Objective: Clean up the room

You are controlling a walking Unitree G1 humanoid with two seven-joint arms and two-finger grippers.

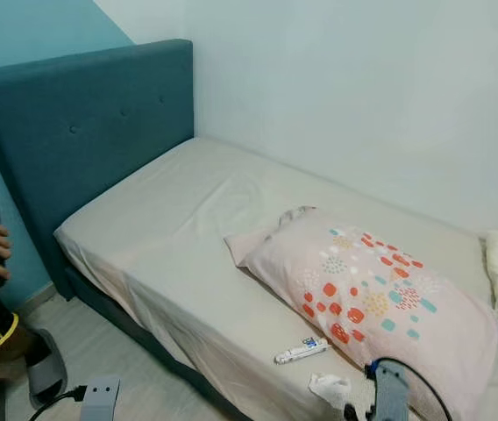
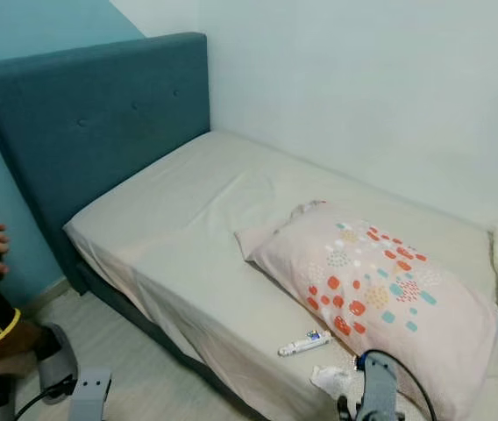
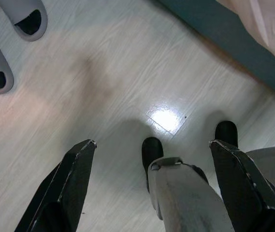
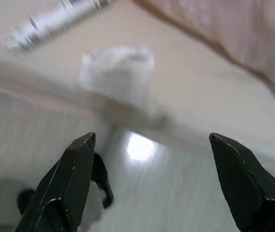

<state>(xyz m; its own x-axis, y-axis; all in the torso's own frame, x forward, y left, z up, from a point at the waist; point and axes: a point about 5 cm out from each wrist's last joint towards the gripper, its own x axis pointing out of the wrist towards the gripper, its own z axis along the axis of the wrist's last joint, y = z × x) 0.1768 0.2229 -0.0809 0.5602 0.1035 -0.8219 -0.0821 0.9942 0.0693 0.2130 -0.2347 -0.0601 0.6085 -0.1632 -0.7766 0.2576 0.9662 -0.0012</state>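
Crumpled tissue (image 4: 115, 72), blurry, beyond open right gripper (image 4: 152, 186)

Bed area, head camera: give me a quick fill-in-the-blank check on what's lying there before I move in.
1. The pillow with coloured dots lies on the ____.
2. The small white tube lies between the pillow and the crumpled ____ near the mattress edge.
3. The headboard is coloured ____.
4. The right gripper has its fingers ____.

Missing words: bed; tissue; teal; open

One bed (image 1: 188, 228), one patterned pillow (image 1: 372, 294), one tube (image 1: 301, 352), one crumpled tissue (image 1: 328, 388), two grey slippers (image 3: 11, 38).
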